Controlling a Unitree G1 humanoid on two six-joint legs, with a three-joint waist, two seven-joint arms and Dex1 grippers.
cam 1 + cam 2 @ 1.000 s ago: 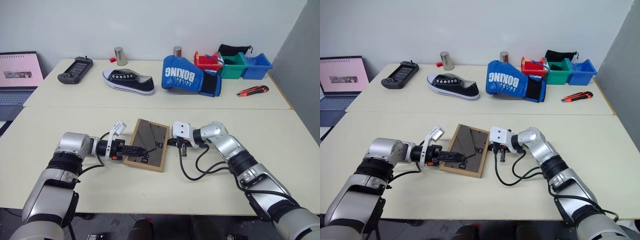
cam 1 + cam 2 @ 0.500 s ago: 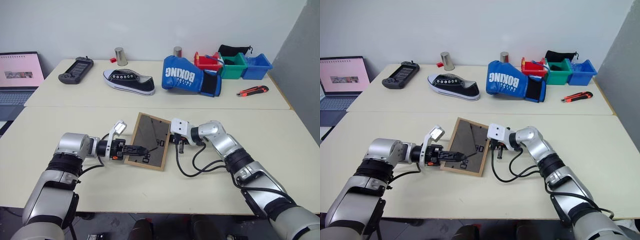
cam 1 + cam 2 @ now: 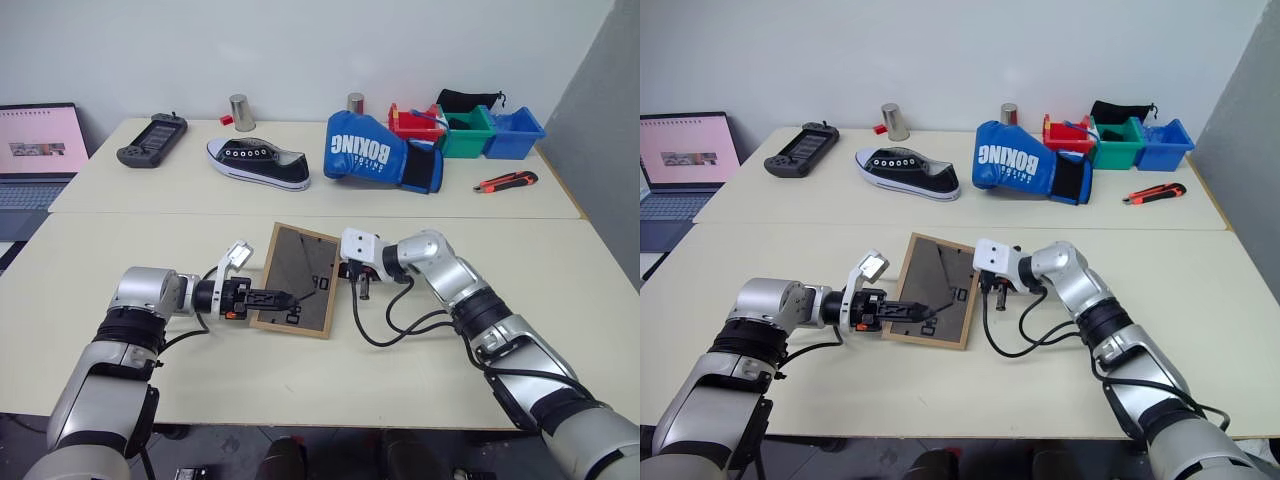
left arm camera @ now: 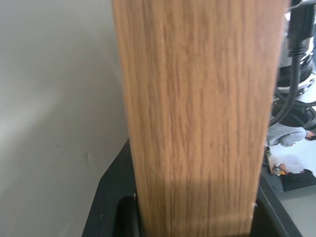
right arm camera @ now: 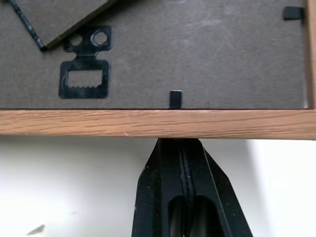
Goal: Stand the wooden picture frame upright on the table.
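Grain-streaked light-wood rectangular picture frame point(image 3: 297, 280), matte grey backboard up, tilts; left gripper point(image 3: 283, 298) clamps its left rail, right gripper point(image 5: 179, 148), fingers together, touches another rail above bare cream table point(image 3: 420, 380).

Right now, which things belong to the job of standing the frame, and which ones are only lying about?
Job: frame, table, left gripper, right gripper.

Lying about: shoe, boxing glove, game console, laptop, two metal cups, bins, knife.
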